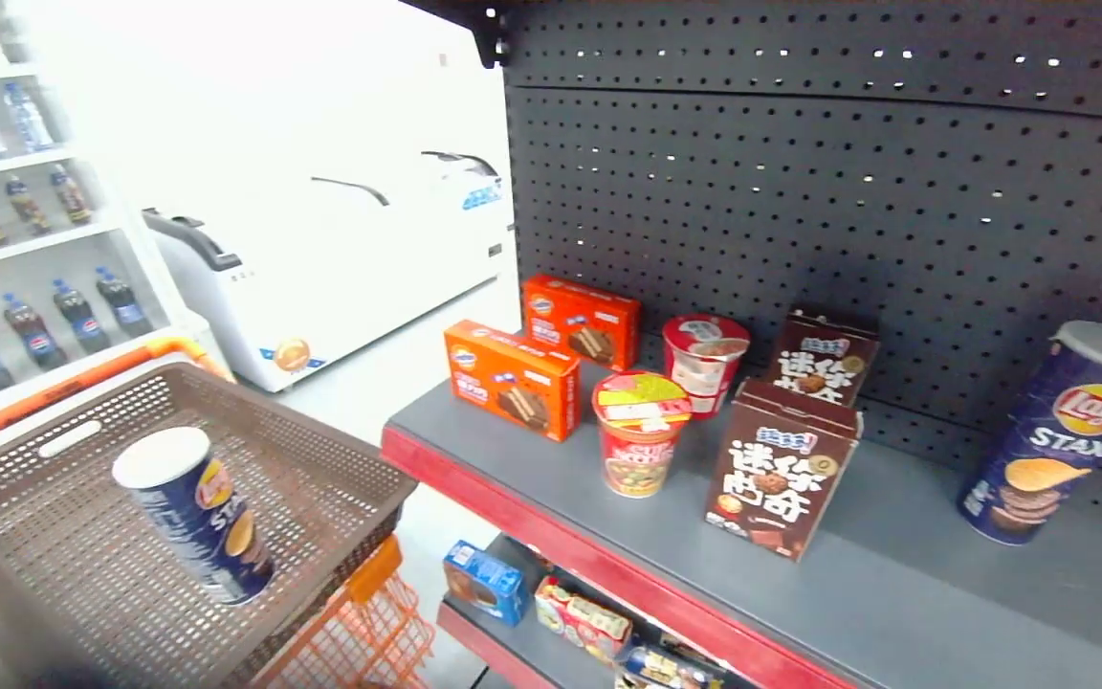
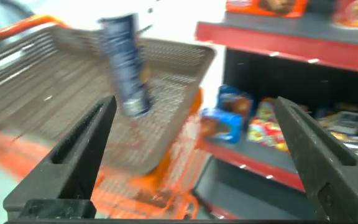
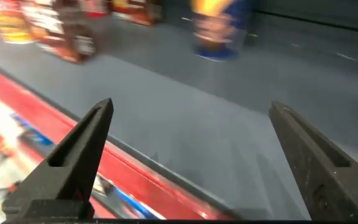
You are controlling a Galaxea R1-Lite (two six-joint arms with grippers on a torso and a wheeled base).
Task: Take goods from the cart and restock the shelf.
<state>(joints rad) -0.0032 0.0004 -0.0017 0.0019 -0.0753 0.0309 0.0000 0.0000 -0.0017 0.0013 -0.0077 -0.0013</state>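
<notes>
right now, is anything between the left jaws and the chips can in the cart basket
Nothing visible. The chips can stands alone in the brown basket, and the open left jaws frame it with clear space between.

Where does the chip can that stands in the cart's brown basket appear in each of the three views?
Head view: the chip can is at lower left, upright in the brown basket.
Left wrist view: blurred, upright in the same basket.
Right wrist view: not in it; the blurred second can stands on the shelf.
Shared landmark: the shelf's red front edge.
</notes>
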